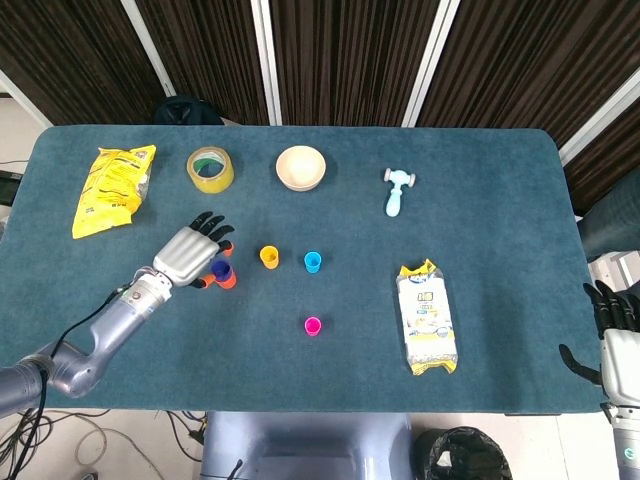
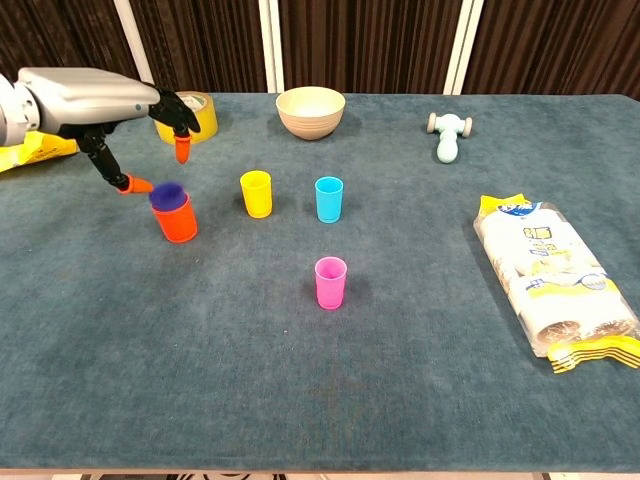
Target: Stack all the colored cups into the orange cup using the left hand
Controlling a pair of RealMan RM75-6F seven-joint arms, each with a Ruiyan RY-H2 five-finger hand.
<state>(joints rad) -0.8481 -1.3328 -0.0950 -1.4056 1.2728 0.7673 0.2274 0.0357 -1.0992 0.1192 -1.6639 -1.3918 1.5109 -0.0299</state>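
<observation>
The orange cup [image 2: 176, 222] stands on the blue table at the left, with the dark blue cup [image 2: 167, 192] nested inside it, only its rim showing. My left hand [image 2: 100, 100] hovers just left of and above the pair, fingers spread, holding nothing; its thumb tip lies close to the blue rim. From the head view the same hand [image 1: 190, 255] shows beside the stacked cups [image 1: 222, 274]. The yellow cup [image 2: 256, 193], cyan cup [image 2: 329, 198] and pink cup [image 2: 330, 282] stand apart to the right. My right hand [image 1: 615, 335] hangs off the table's right edge, fingers extended.
A tape roll [image 1: 210, 168], a beige bowl [image 1: 301, 167] and a pale toy hammer [image 1: 397, 188] line the far side. A yellow snack bag [image 1: 113, 188] lies far left; a white packet [image 1: 427, 317] lies at the right.
</observation>
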